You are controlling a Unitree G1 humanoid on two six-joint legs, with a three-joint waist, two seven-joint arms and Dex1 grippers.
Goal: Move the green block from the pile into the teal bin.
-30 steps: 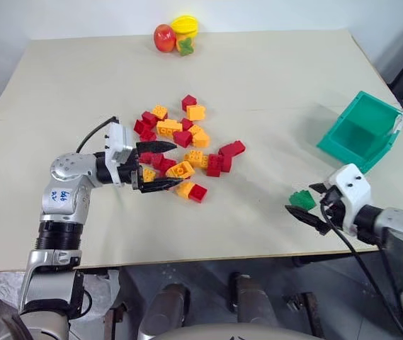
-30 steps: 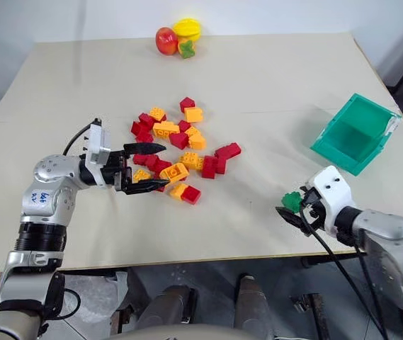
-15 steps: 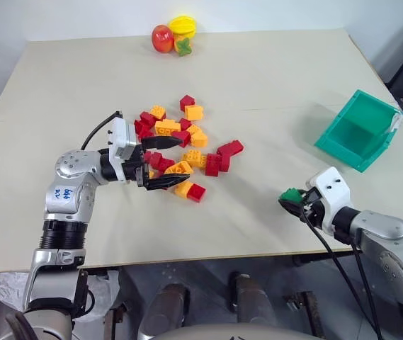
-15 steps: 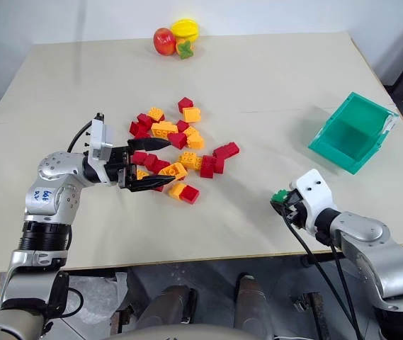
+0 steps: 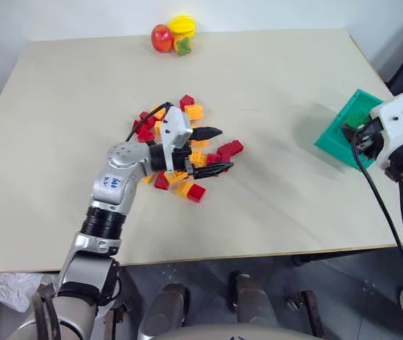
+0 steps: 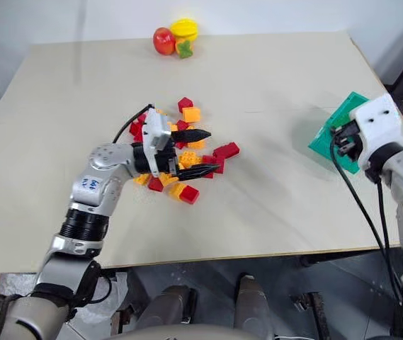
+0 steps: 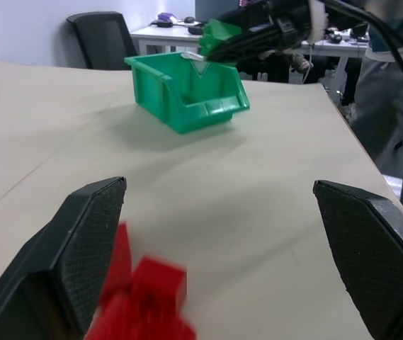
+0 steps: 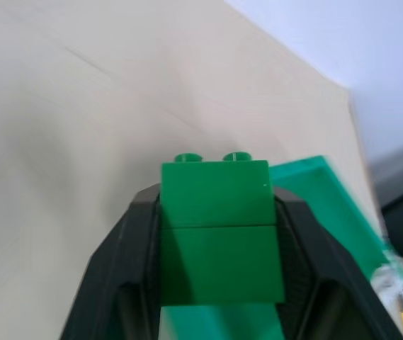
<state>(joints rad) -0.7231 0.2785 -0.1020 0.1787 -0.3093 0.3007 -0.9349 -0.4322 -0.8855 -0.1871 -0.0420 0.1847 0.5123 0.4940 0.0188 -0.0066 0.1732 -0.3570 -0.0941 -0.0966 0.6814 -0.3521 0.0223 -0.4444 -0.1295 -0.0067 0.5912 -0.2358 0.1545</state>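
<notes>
Fingers of my right gripper [image 8: 215,276] pinch the green block [image 8: 215,234], seemingly above the teal bin [image 7: 187,95]; my left gripper [image 5: 212,150] hovers spread over the pile [image 5: 187,152].

An office or lab workroom: behind the cream-topped table [image 7: 187,177] stand a black swivel chair [image 7: 105,39] and a white desk [image 7: 166,32] cluttered with small items, against a plain pale wall, and a person in grey trousers [image 7: 382,99] stands beside the table.
</notes>
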